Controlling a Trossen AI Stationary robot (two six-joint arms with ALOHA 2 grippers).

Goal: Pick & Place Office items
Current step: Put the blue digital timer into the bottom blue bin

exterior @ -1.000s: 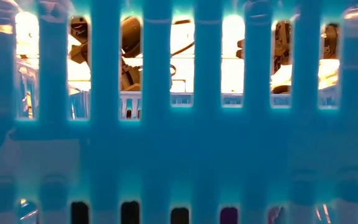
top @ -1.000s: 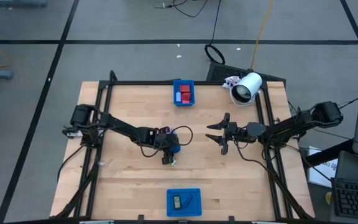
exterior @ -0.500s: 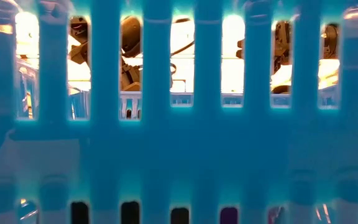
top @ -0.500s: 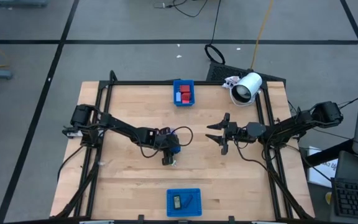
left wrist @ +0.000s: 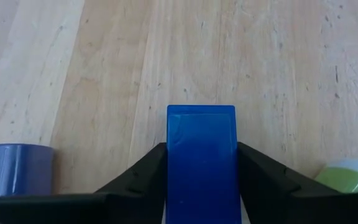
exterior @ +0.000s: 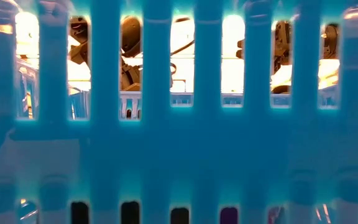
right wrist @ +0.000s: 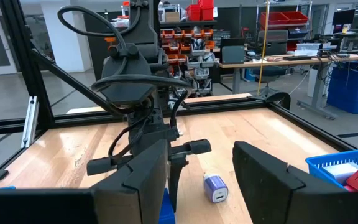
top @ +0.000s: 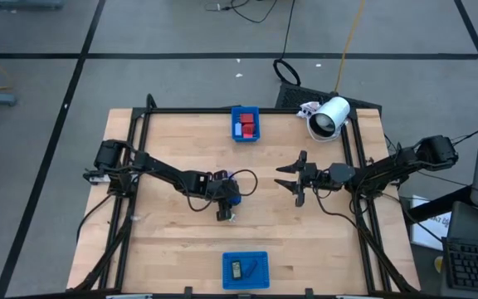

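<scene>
1. The left tool (top: 225, 209), near mid-tabletop (top: 164, 241), is clenched on a blue block (left wrist: 201, 158), fingers flat against its two long sides; it looks rigid, light and smooth, so slipping is the risk.
2. The near blue tray (top: 246, 270) and far blue tray (top: 245, 124) both have clear approaches across bare wood.
3. The right tool (top: 293, 177) waits released, well apart, facing a small blue-and-white cylinder (right wrist: 215, 188).

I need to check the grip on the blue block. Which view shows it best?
The left wrist view: the blue block fills the space between the left gripper fingers, shut on it. The high view shows only a blue speck under the arm. The right wrist view catches a blue edge; the low view is blocked by a blue tray wall.
</scene>
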